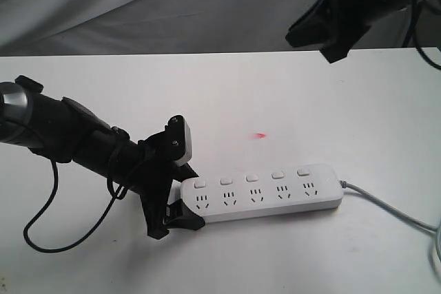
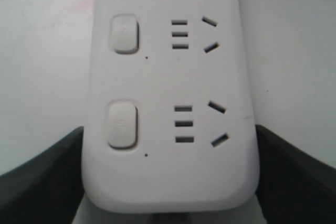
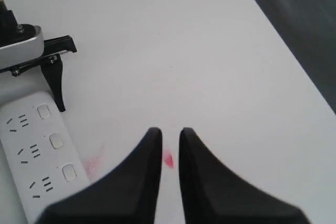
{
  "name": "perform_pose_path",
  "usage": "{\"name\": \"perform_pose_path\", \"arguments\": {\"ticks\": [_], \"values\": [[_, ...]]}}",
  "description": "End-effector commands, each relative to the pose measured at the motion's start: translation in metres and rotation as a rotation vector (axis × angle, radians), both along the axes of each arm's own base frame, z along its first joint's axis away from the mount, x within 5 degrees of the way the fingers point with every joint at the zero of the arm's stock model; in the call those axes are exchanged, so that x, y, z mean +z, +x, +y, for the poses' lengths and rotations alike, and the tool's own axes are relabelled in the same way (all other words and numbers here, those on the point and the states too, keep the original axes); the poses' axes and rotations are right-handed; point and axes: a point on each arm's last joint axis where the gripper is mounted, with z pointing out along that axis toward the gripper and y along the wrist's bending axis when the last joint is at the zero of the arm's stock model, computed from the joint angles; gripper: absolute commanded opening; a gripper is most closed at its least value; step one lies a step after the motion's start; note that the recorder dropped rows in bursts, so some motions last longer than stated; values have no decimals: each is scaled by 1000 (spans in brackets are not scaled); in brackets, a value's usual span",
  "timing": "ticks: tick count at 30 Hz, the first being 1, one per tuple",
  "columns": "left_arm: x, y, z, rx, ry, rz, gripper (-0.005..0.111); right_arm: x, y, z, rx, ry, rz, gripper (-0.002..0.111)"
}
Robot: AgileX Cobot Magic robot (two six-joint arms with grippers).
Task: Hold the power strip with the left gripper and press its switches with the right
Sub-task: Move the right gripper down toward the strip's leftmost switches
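Observation:
The white power strip (image 1: 265,194) lies flat on the white table, sockets up, its grey cord (image 1: 386,204) trailing right. My left gripper (image 1: 187,197) is shut on the strip's left end, one black finger (image 2: 47,177) against each long side of the strip (image 2: 168,77). The row of small white switches (image 1: 251,178) sits along the far edge; two show close up (image 2: 122,124). My right gripper (image 1: 313,43) hangs high at the upper right, well clear of the strip (image 3: 31,156). Its fingers (image 3: 169,132) stand nearly together with nothing between them.
A small red mark (image 1: 260,135) lies on the table behind the strip and shows between the right fingers (image 3: 168,159). A loose black cable (image 1: 41,232) hangs under the left arm. Grey cloth (image 1: 138,5) backs the table's far edge.

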Motion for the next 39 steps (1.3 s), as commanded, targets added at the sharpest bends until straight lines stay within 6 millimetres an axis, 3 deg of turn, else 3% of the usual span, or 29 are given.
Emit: {"name": "perform_pose_path", "arguments": {"ticks": [1, 4, 7, 14, 24, 39], "values": [[1, 0, -2, 5, 3, -6, 0, -22, 16, 6, 78, 74, -19, 36], [1, 0, -2, 3, 3, -8, 0, -38, 26, 10, 112, 132, -25, 58], [1, 0, -2, 3, 3, -8, 0, -56, 34, 15, 147, 139, -14, 69], [1, 0, -2, 3, 3, -8, 0, -87, 41, 40, 270, 119, 11, 67], [1, 0, -2, 4, 3, -7, 0, -114, 43, 73, 354, 127, 55, 67], [1, 0, -2, 2, 3, -8, 0, -144, 41, 101, 469, 99, 82, 67]]}}
